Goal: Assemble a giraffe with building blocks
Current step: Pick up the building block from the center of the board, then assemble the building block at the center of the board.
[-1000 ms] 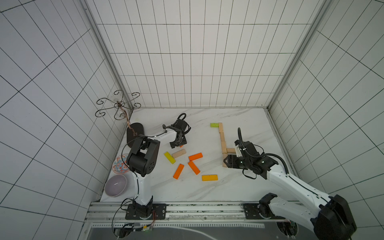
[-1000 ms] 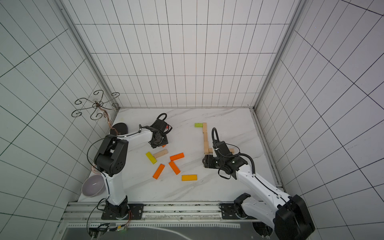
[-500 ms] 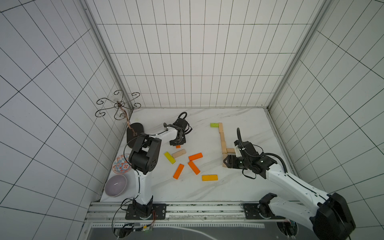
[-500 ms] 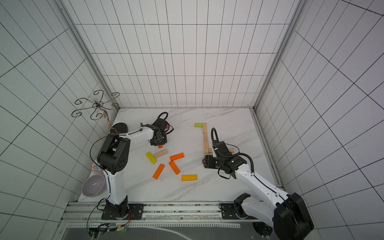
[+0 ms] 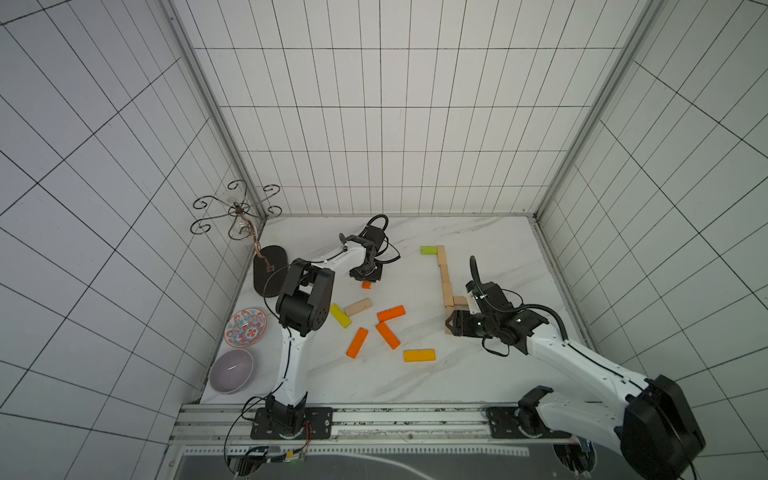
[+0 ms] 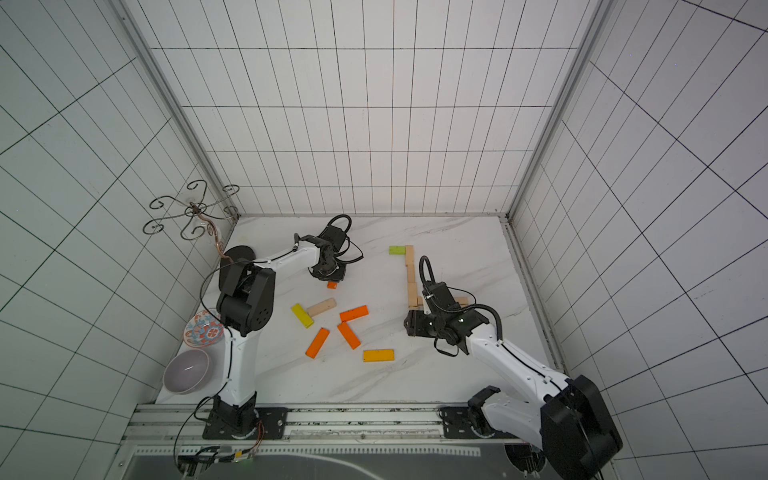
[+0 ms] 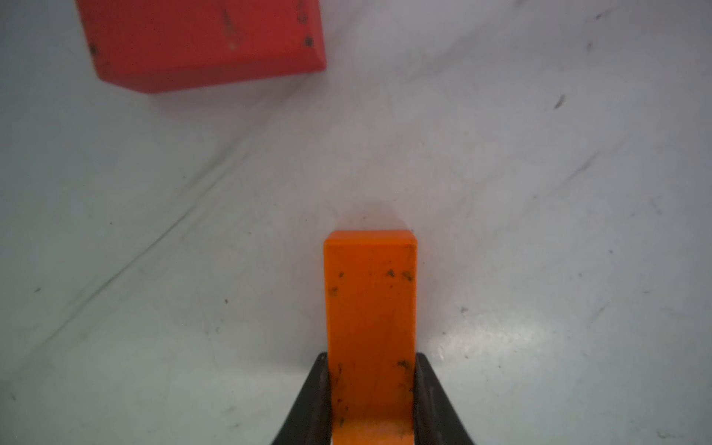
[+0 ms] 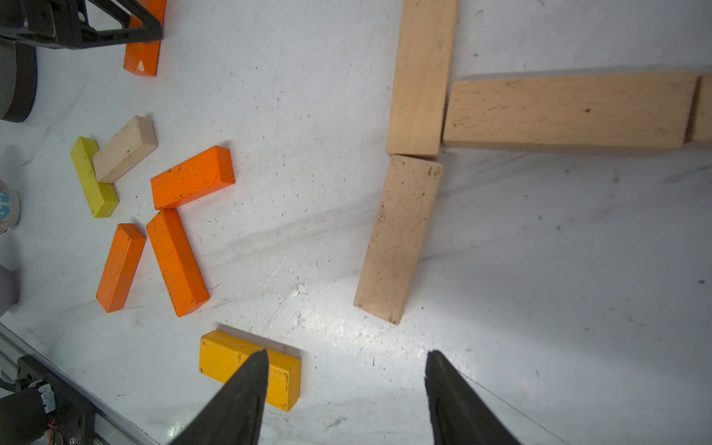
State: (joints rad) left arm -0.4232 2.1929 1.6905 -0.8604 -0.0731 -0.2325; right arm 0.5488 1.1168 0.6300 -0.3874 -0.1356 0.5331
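Toward bench rear, left pincer is clamped on an orange block, red block close by; right pincer stands partly open, holding nothing, near the pale block row; loose blocks lie mid-bench, orange and yellow.

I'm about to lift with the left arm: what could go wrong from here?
The left gripper is shut on the orange block with much of it sticking out past the jaws; it may pivot or slip when lifted.
The red block lies nearby; a low swing could knock it.
The right gripper hangs open close to the nearest pale wood block; a stray move could knock it askew.
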